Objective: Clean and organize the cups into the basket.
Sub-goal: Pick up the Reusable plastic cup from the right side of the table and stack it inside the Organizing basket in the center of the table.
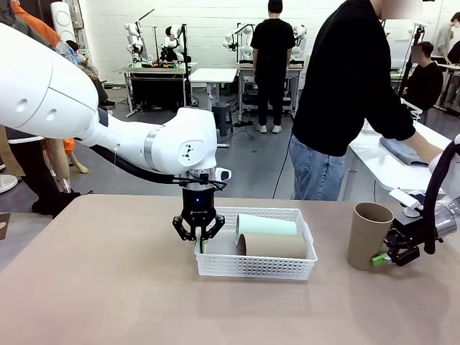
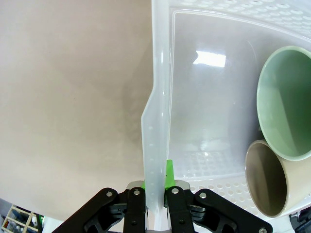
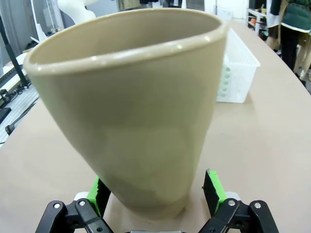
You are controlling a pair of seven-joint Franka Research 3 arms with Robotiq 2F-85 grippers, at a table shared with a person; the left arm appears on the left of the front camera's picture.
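Right of the basket (image 1: 255,267), the upright tan cup (image 1: 369,233) stands apart; your right gripper (image 1: 384,256) straddles its narrow base, jaws apart. Likely rigid, breakable, matte: squeeze low, gently. Left gripper (image 1: 198,233) clamps the basket's thin left wall; two cups (image 1: 266,224) lie inside.

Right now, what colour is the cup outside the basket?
The cup is tan, clearest in the right wrist view.

A black-clad person (image 1: 345,86) stands behind the tan table (image 1: 108,287).
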